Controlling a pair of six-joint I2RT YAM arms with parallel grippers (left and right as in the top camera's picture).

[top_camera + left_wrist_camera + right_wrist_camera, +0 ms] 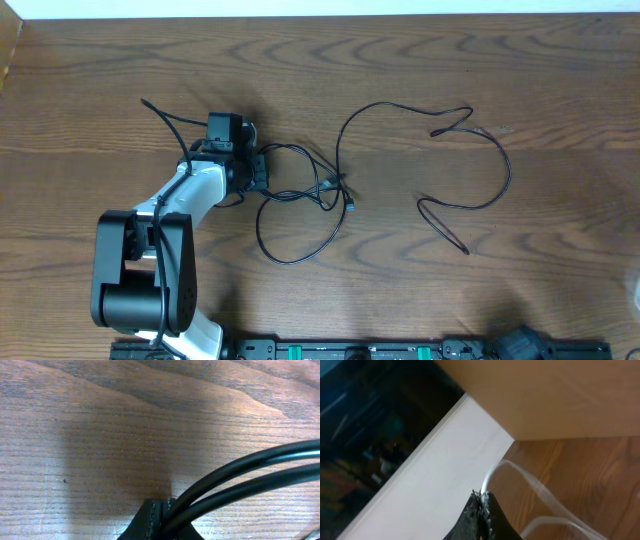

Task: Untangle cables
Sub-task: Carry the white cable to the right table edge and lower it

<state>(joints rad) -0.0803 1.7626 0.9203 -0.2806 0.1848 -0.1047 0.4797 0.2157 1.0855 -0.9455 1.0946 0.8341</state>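
A brown wooden table with dark, wavy grain filled nearly the whole overhead view. A pale white strip ran along its far edge. Close up from the left wrist, a soft dark shadow lay across the fine lines of the grain. From the right wrist, a white board slanted beside the wood, a plain tan panel stood above it, and a dark, blurred background lay beyond, too dim to make out.
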